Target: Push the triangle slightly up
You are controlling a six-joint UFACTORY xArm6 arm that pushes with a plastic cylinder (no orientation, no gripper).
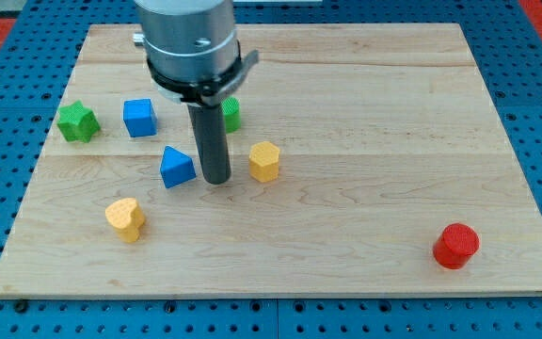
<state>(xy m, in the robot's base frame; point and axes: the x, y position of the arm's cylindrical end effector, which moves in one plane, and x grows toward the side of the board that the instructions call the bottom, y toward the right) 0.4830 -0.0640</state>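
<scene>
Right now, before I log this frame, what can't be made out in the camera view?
- Green block behind the rod: partly hidden by the arm, so its shape is unreadable.
- Arm housing: cut off by the view's top edge.
- My tip sits just right of the blue triangle; whether they touch cannot be told.
- Board: its far strip behind the arm is hidden.

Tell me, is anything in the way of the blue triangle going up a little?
Nothing sits right above the blue triangle. The blue cube is further up and toward the view's left, with bare board between. My tip stands just to the triangle's right, not below it.
</scene>
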